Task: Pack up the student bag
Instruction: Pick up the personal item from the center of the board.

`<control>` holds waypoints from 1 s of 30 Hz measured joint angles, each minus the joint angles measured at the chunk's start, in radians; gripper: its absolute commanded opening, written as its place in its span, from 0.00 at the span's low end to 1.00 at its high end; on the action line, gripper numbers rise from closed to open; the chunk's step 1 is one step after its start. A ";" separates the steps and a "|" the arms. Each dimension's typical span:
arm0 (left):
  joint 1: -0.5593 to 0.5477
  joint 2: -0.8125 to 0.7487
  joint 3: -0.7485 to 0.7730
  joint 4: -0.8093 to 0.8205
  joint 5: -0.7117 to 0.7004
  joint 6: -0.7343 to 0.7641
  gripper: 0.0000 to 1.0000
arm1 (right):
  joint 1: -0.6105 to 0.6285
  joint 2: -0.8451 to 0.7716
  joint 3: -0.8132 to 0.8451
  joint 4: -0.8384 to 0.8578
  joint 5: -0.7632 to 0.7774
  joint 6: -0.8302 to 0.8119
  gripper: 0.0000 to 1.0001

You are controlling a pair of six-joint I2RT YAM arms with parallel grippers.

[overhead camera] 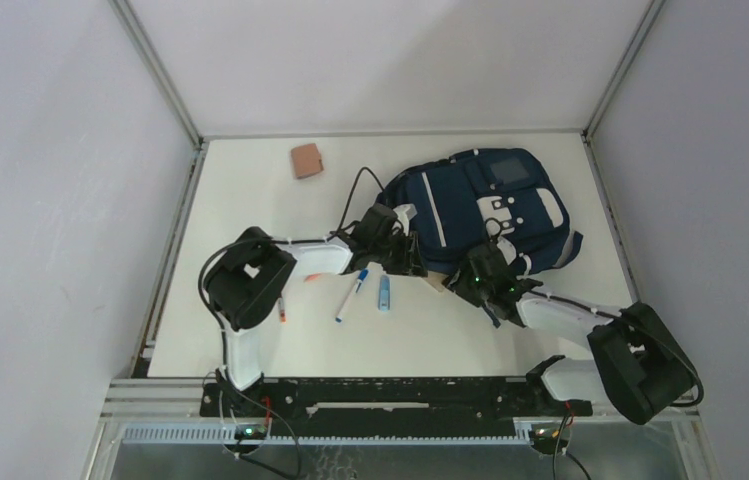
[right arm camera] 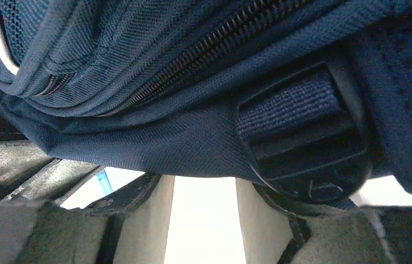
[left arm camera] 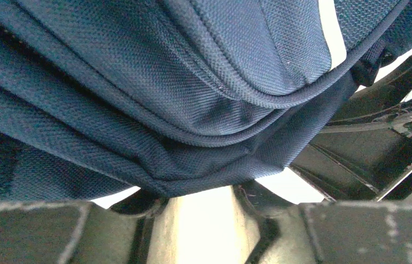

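The student bag, navy blue with white patches, lies flat at the back right of the table. My left gripper is at its near-left edge and my right gripper at its near edge. In the left wrist view a fold of the bag's fabric hangs down over my left gripper. Its fingers stand apart and their tips are hidden. In the right wrist view the bag's hem and a strap buckle cover the tips of my right gripper. Bright table shows between its fingers.
A brown pad lies at the back left. A white-and-blue marker, a blue pen and a red-tipped pen lie on the table near my left arm. The grey enclosure walls close in both sides.
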 measured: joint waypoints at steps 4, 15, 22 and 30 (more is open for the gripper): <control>0.000 0.006 0.000 0.011 0.001 -0.001 0.27 | -0.023 0.030 -0.010 0.058 -0.044 0.024 0.49; -0.003 0.036 0.000 0.029 0.019 -0.016 0.26 | -0.048 0.095 -0.023 0.186 -0.116 0.092 0.36; -0.012 0.046 0.000 0.038 0.019 -0.016 0.26 | -0.048 0.140 -0.026 0.249 -0.154 0.115 0.00; -0.016 0.029 -0.014 0.036 0.003 -0.016 0.28 | -0.045 0.128 -0.039 0.268 -0.162 0.114 0.00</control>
